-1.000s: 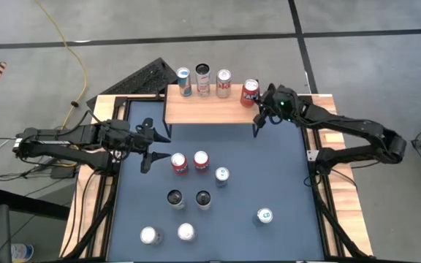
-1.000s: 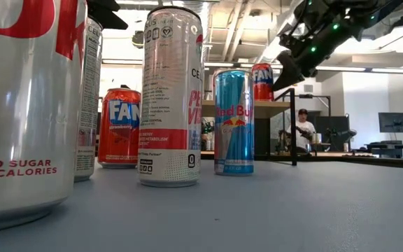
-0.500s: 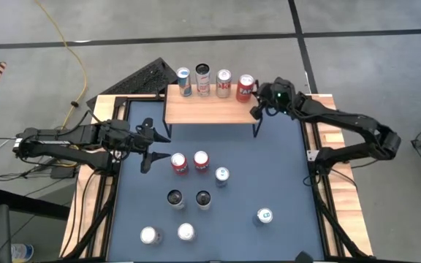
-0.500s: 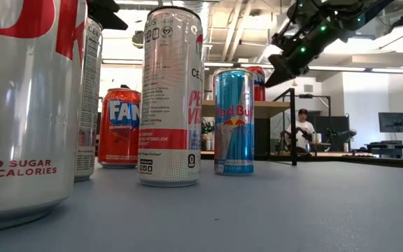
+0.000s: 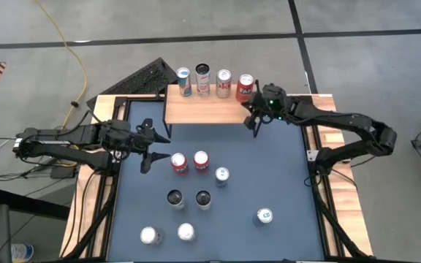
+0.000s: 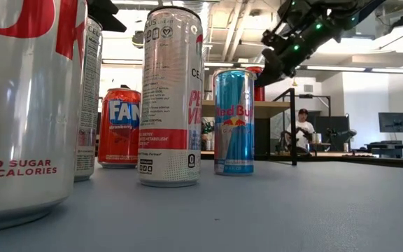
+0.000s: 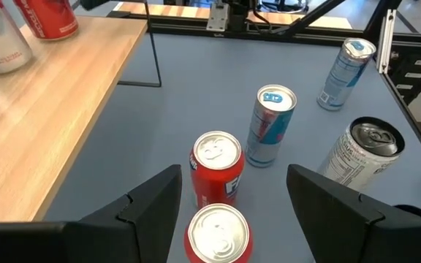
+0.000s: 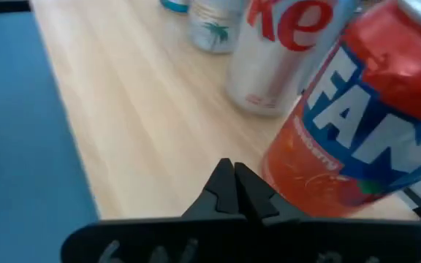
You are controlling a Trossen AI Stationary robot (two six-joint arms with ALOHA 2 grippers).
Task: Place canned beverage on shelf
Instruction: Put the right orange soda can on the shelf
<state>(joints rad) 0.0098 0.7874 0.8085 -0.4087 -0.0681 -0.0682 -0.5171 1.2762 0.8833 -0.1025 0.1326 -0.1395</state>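
My right gripper [image 5: 253, 117] hangs at the shelf [image 5: 203, 112] end, fingers pinched together on nothing, just beside the red Fanta can [image 5: 245, 88] standing on the wooden top. My left gripper [image 5: 157, 148] waits with jaws apart, empty, just short of two red cans [image 5: 179, 163] on the mat.

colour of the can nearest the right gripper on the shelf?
Red, with a blue-and-white Fanta logo: the can shows best in the right wrist view.

Red Fanta can [image 5: 245, 86] upright on wooden shelf [image 5: 207, 111], rightmost of four.
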